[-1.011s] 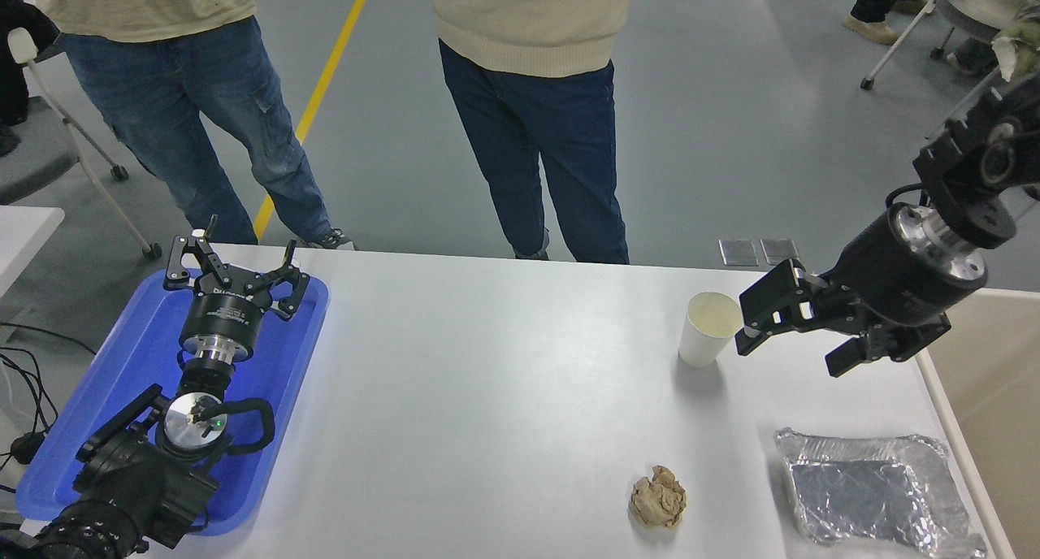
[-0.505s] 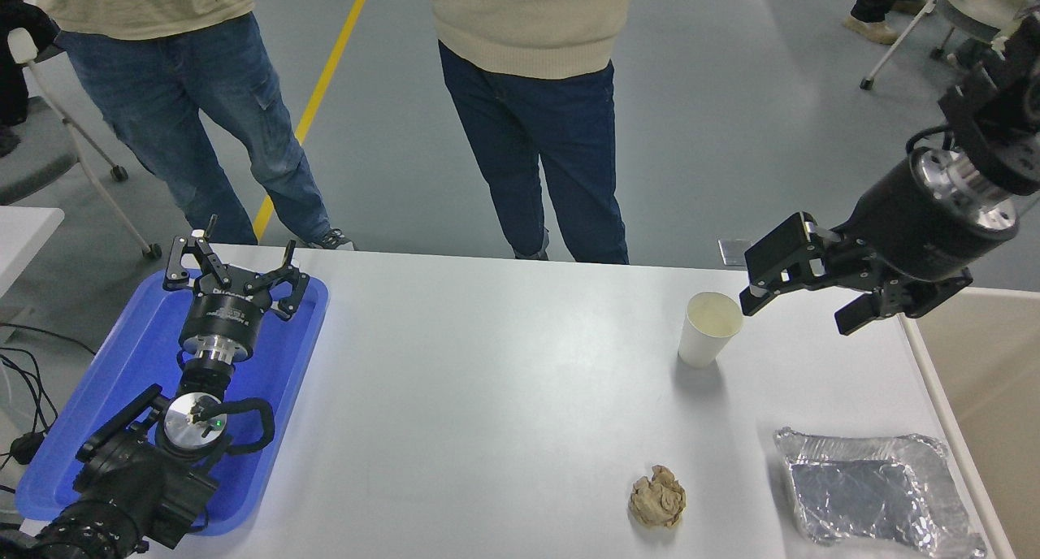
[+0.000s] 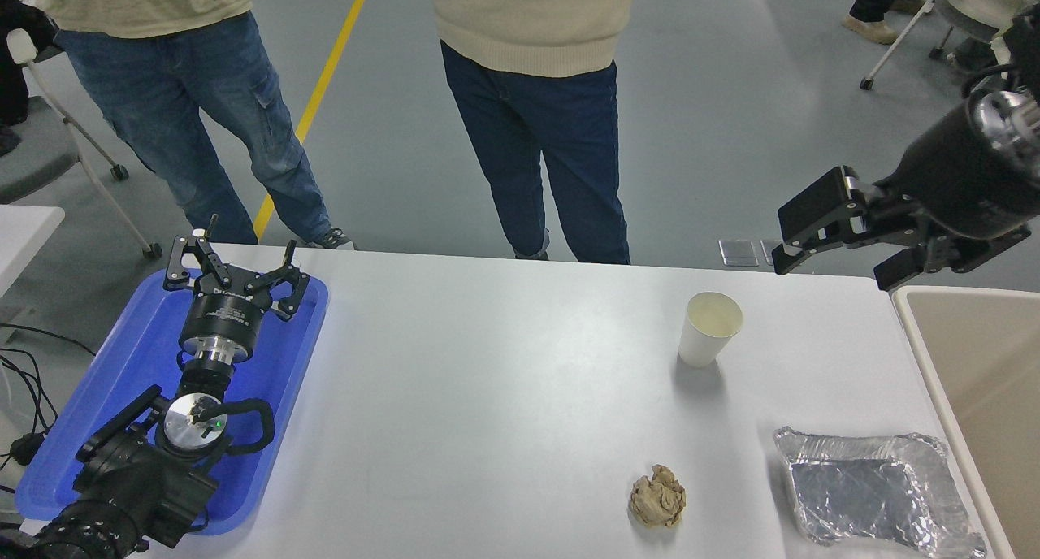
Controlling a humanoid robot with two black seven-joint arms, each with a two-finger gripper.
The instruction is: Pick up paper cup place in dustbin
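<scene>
Your right gripper (image 3: 837, 246) has pulled up and back from the cup (image 3: 709, 328) over the last second, fingers spread and empty, so the cup now stands upright on the table (image 3: 504, 380) below and left of the fingertips, well apart, and the pick looks not yet made. The bin (image 3: 975, 364) sits just under and right of those fingers. Count: one cup, one bin, one brown paper ball (image 3: 658, 496), one foil tray (image 3: 873, 490), one blue tray (image 3: 276, 364) under the parked left gripper (image 3: 236, 275), its fingers released.
</scene>
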